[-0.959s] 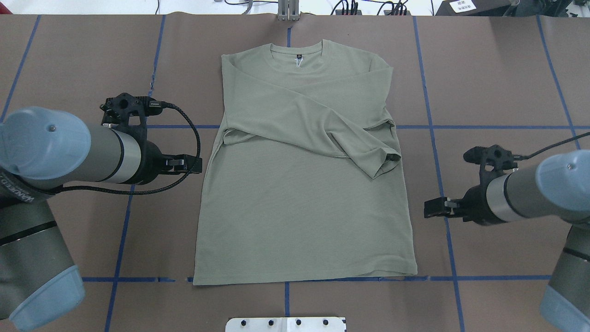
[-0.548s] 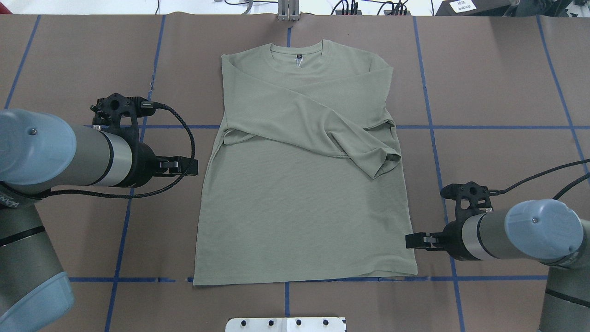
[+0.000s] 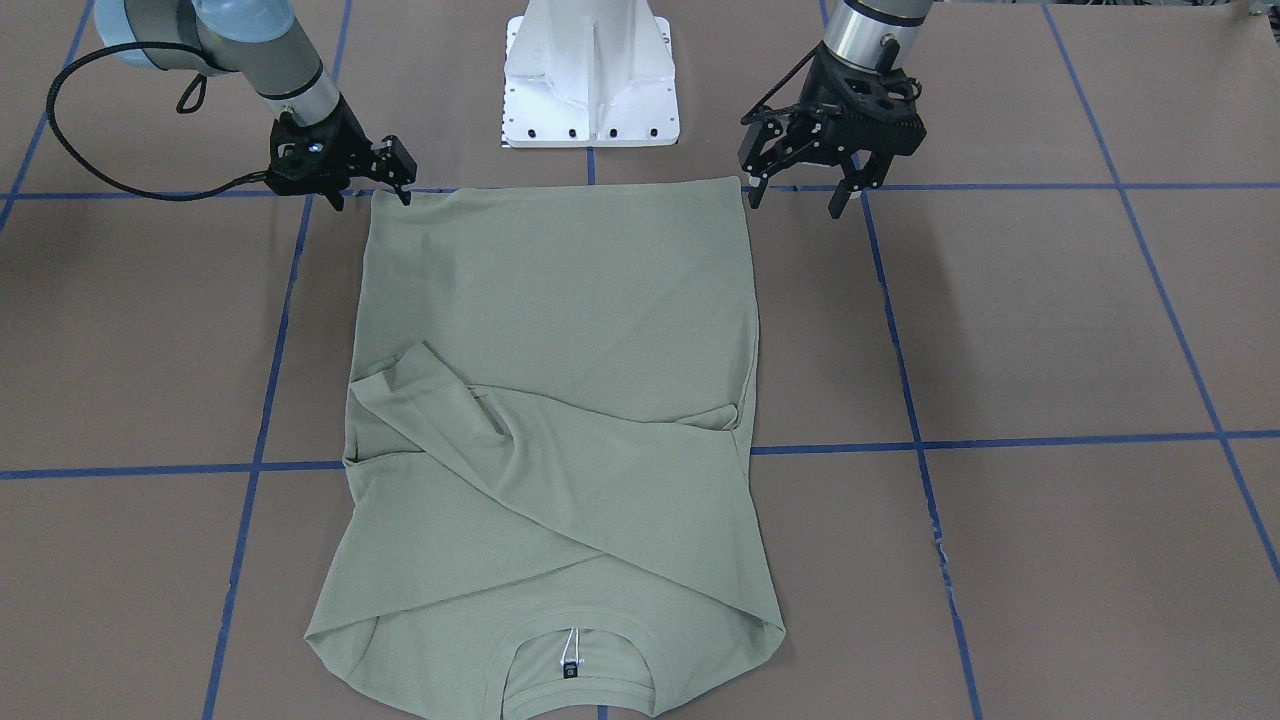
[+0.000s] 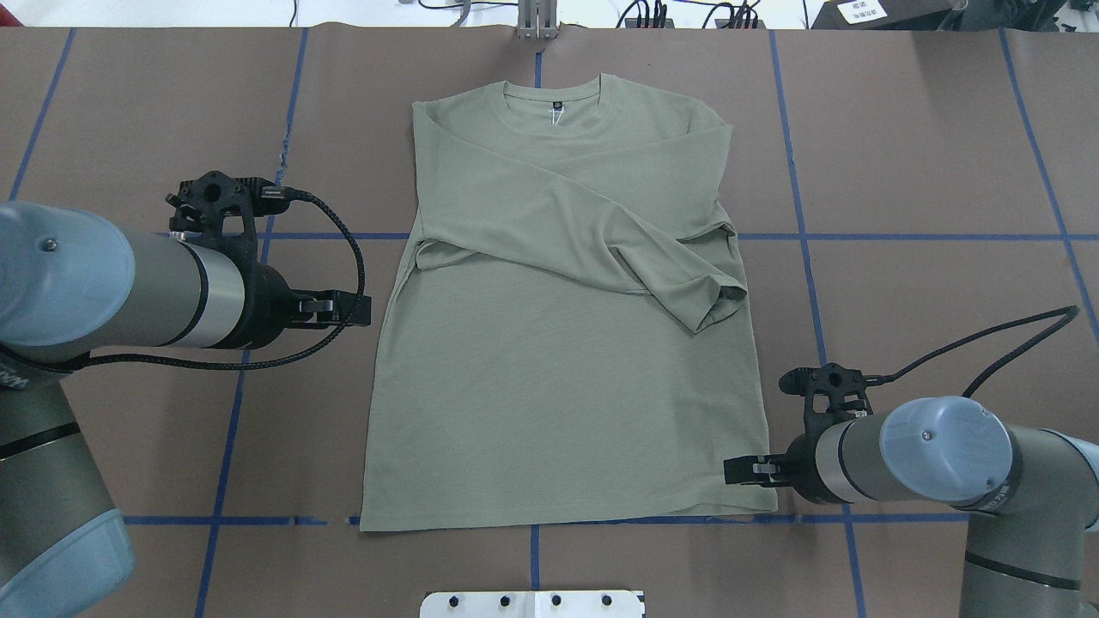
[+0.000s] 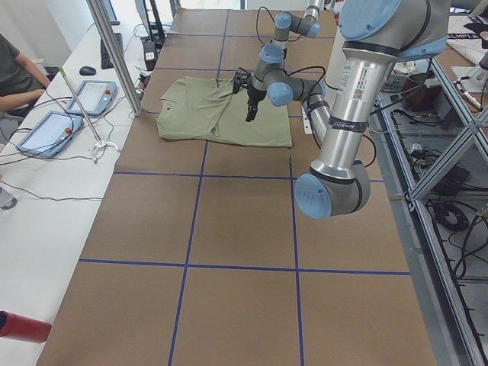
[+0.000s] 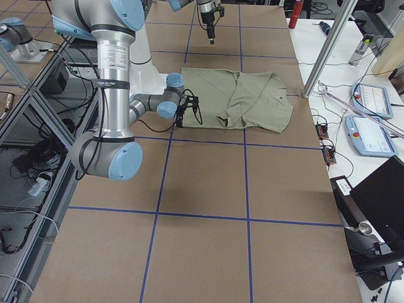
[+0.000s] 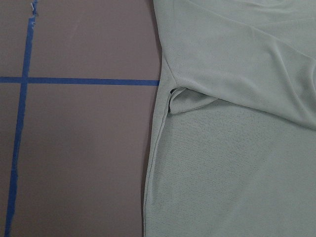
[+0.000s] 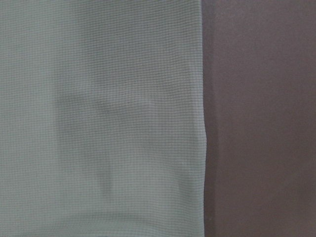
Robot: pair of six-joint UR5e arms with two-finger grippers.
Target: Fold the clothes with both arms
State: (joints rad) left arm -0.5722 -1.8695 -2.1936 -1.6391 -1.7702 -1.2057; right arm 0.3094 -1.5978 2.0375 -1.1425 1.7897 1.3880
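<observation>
Overhead exterior showed the shirt (image 4: 558,386) flat mid-frame, the right gripper (image 4: 736,470) spread wide at its lower-right hem corner, probably to pinch it, the left gripper (image 4: 359,309) also wide beside its left edge.

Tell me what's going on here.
The robot is folding a sage-green long-sleeve shirt that lies flat on the table, with its sleeves crossed over the chest. The right gripper is open and low at the near hem corner. The left gripper hovers open beside the opposite edge. Neither visibly grips cloth yet.

no text legible, white label (image 4: 863,10) too small
</observation>
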